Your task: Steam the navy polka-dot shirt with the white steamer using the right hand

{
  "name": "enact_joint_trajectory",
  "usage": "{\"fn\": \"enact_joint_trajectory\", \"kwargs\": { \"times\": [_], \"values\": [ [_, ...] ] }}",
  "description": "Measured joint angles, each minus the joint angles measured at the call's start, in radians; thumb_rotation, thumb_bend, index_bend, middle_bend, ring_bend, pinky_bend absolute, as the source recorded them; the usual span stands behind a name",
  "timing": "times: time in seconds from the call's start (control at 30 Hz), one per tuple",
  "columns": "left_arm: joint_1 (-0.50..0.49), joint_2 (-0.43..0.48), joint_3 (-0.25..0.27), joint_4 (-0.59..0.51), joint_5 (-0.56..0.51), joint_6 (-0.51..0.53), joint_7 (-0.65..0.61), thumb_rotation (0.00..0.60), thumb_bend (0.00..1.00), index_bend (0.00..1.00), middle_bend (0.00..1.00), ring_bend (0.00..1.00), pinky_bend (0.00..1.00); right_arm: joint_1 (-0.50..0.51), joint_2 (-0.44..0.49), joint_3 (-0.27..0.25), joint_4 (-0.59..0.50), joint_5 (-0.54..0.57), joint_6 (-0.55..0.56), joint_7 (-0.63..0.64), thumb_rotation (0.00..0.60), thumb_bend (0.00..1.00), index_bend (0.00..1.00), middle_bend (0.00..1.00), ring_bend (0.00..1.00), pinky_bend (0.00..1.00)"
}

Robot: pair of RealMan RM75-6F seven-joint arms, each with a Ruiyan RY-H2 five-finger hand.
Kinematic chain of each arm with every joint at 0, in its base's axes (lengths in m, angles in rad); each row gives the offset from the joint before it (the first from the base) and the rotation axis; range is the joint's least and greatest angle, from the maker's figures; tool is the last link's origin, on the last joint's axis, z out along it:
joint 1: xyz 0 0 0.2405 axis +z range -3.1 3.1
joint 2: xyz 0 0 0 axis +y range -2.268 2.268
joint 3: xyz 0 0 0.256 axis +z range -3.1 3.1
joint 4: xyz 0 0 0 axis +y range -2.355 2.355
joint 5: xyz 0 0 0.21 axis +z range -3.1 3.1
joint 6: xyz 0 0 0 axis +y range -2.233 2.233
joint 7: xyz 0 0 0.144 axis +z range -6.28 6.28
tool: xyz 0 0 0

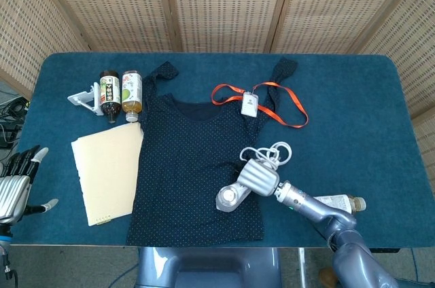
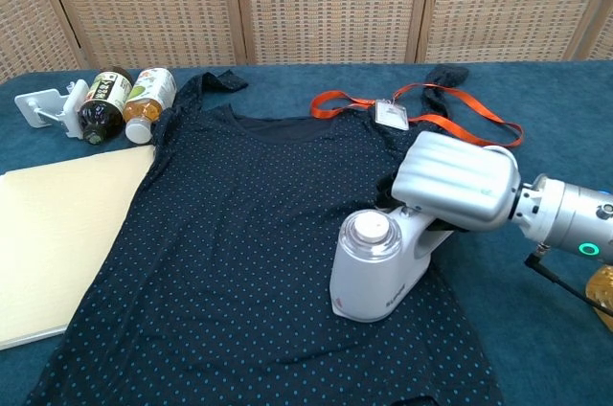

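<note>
The navy polka-dot shirt (image 1: 190,159) (image 2: 239,234) lies flat on the blue table, collar toward the far side. My right hand (image 1: 259,178) (image 2: 455,186) grips the handle of the white steamer (image 1: 231,197) (image 2: 378,264), whose head stands on the shirt's lower right part. The steamer's white cord (image 1: 272,153) curls just behind the hand. My left hand (image 1: 17,183) hangs open off the table's left edge, away from the shirt, seen only in the head view.
Two drink bottles (image 1: 121,92) and a white clip (image 1: 81,100) lie at the back left. A cream folder (image 1: 109,172) sits left of the shirt. An orange lanyard with a badge (image 1: 250,103) lies at the shirt's right shoulder. Another bottle (image 1: 340,202) lies beside my right forearm.
</note>
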Motion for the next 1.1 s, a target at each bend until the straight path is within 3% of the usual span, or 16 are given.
{"fn": "enact_joint_trajectory", "kwargs": {
  "times": [0.3,0.63,0.73,1.1],
  "values": [
    [0.001,-0.002,0.002,0.002,0.003,0.001,0.0,0.6,0.0,0.0,0.0,0.0,0.0,0.017,0.029,0.035,0.003,0.03,0.019,0.01,0.6,1.0,0.86,0.7,0.8,1.0],
    [0.0,-0.004,-0.002,0.003,-0.005,-0.001,0.005,0.6,0.0,0.0,0.0,0.0,0.0,0.083,0.11,0.194,0.04,0.191,-0.115,0.003,0.6,1.0,0.86,0.7,0.8,1.0],
    [-0.004,-0.007,-0.003,0.005,-0.01,-0.01,0.01,0.6,0.0,0.0,0.0,0.0,0.0,0.084,0.144,0.216,0.052,0.222,-0.164,-0.008,0.6,1.0,0.86,0.7,0.8,1.0],
    [-0.015,-0.021,-0.005,0.005,-0.026,-0.029,0.032,0.6,0.0,0.0,0.0,0.0,0.0,0.026,0.172,0.207,0.066,0.232,-0.281,-0.028,0.6,1.0,0.86,0.7,0.8,1.0]
  ]
}}
